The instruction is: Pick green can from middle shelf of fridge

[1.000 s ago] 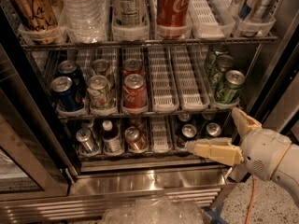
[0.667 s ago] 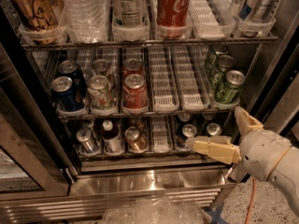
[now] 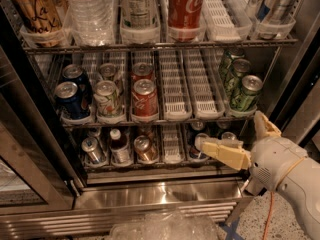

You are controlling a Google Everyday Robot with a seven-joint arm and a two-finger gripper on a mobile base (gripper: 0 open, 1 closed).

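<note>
Hand [image 3: 227,130] of a white robot arm [image 3: 287,171] hangs at the lower right of an open fridge [image 3: 150,200], its two tan fingers [image 3: 222,153] spread wide and holding nothing: one points left across the front of the bottom shelf, the other stands upward. Just above it, and not touching it, the green can [image 3: 245,92] stands upright at the front of the rightmost lane of the middle shelf [image 3: 192,86], with two more green cans [image 3: 234,66] lined up behind. Two white lanes to the left lie bare, then come red cans [image 3: 145,100], a whitish can [image 3: 108,99] and dark blue cans [image 3: 72,99]. Crumpled clear plastic [image 3: 165,226] lies below the fridge.
</note>
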